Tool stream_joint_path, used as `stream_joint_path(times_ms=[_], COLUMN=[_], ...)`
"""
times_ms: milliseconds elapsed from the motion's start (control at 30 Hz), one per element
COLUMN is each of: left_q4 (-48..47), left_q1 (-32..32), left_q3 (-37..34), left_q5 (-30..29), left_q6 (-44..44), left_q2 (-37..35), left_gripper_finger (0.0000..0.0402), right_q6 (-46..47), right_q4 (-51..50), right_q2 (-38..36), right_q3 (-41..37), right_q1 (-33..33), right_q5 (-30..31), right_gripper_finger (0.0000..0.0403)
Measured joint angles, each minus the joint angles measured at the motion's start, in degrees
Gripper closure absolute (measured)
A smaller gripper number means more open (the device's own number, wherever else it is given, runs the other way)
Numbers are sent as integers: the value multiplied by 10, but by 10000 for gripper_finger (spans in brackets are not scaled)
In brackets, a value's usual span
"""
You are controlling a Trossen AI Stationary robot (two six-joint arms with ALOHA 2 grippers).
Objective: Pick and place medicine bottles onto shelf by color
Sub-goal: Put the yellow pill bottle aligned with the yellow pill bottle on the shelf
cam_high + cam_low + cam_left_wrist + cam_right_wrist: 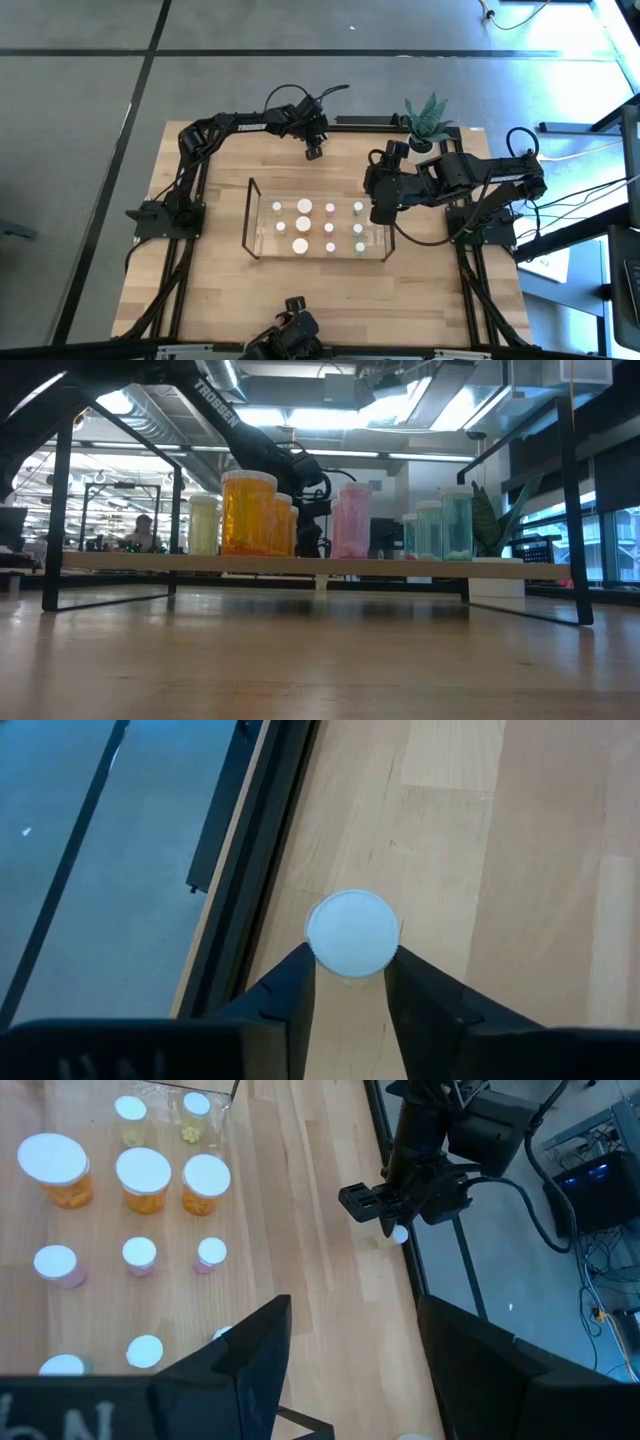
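Over the middle of the wooden table [200, 290], presenting the clear shelf [250, 215] lengthwise between the two arms, likely so that either can reach it. Carrying on it the medicine bottles [304, 207] in rows, all upright with white caps facing up: yellowish ones at one end, then orange, pink and green, judging by the low view.

Hovering the right gripper [355, 1305] above the green end of the shelf, fingers partly open and holding nothing, apparently on standby.

Reaching with the left gripper [350, 960] to the far edge of the table, well apart from the shelf, slanting down. Pinching there a small bottle [352, 933] between both fingertips [300, 970], one on each side just under its white cap, seemingly so as to lift it without tipping. Standing upright, long axis vertical, cap toward the wrist camera. Hiding its body colour beneath the cap, so not yet telling which row suits it.
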Motion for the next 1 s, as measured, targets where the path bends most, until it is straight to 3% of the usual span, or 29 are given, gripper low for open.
stream_joint_path(times_ms=[333,400,533,600,1000], left_q4=[-3,-2,-2,-4,-35], left_q1=[0,0,0,0,-6], left_q3=[0,0,0,0,0], left_q5=[-6,-27,-123,-139,-137], left_q6=[-1,-9,-45,-46,-56], left_q2=[2,2,2,2,-1], left_gripper_finger=[275,270,268,267,267], right_q6=[1,1,0,0,2], right_q4=[0,0,0,0,0], right_q2=[0,0,0,0,0], right_q3=[0,0,0,0,0], right_q1=[0,0,0,0,0], right_q5=[0,0,0,0,1], right_gripper_finger=[182,182,182,182,182])
